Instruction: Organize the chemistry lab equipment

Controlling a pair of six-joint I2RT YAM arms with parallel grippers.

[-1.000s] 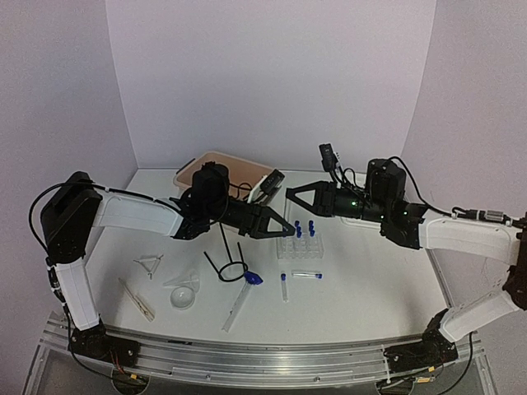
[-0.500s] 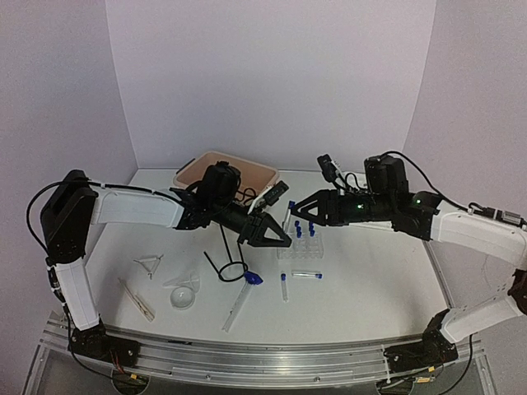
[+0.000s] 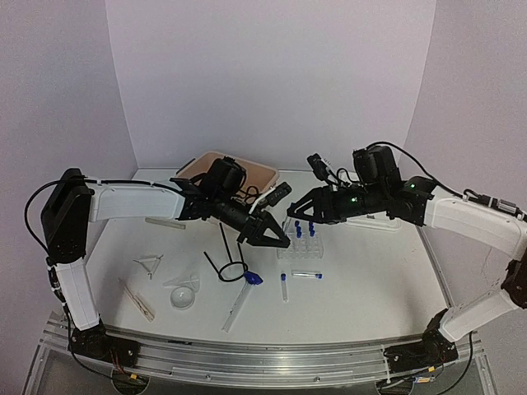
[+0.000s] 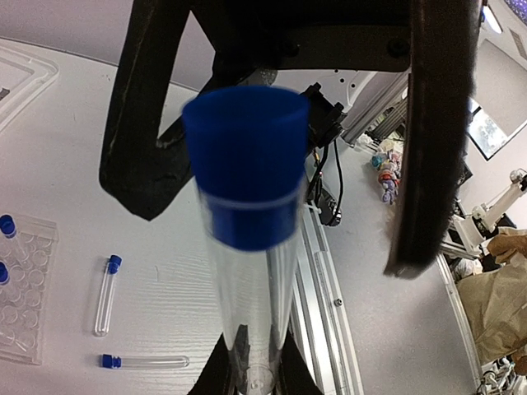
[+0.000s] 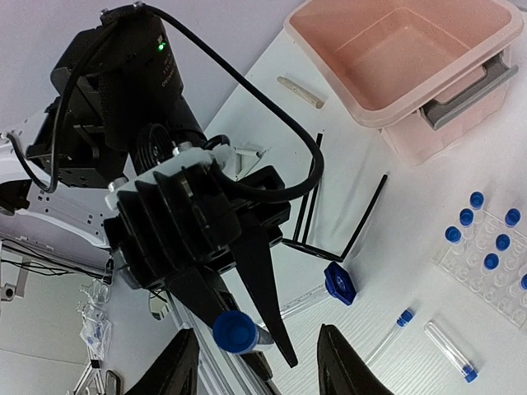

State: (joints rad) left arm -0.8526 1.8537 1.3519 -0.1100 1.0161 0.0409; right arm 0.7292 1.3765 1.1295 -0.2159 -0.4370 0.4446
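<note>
Left gripper [image 4: 251, 374]: closed narrow on the bottom end of one clear tube [image 4: 247, 280]. Tube is held in the air above the middle of the tabletop [image 3: 370, 280], a little toward the far edge

Tube axis: stands roughly upright, crosswise to the left fingers. The blue cap [image 4: 243, 140] is the free end and points upward

Right gripper [image 5: 257, 333]: jaws apart, one finger on either side of the cap, holding nothing. The left wrist view shows a gap between the cap and each finger, so not touching as far as I can tell

Relation that matters: the two grippers face each other across the tube, and the capped end sits between the right fingers. The right arm is therefore the nearer one to the free end. Reads as a hand-over, left to right (judgement only)

Next move would need the right jaws to close square across the axis before the left lets go. Risk: a grip on the cap alone could let the tube tip or slip

Rack [image 3: 300, 245]: on the tabletop just beneath the meeting point, with several capped tubes upright in it and open wells left. Two loose tubes [image 3: 306, 275] lie flat just on its near side
</note>
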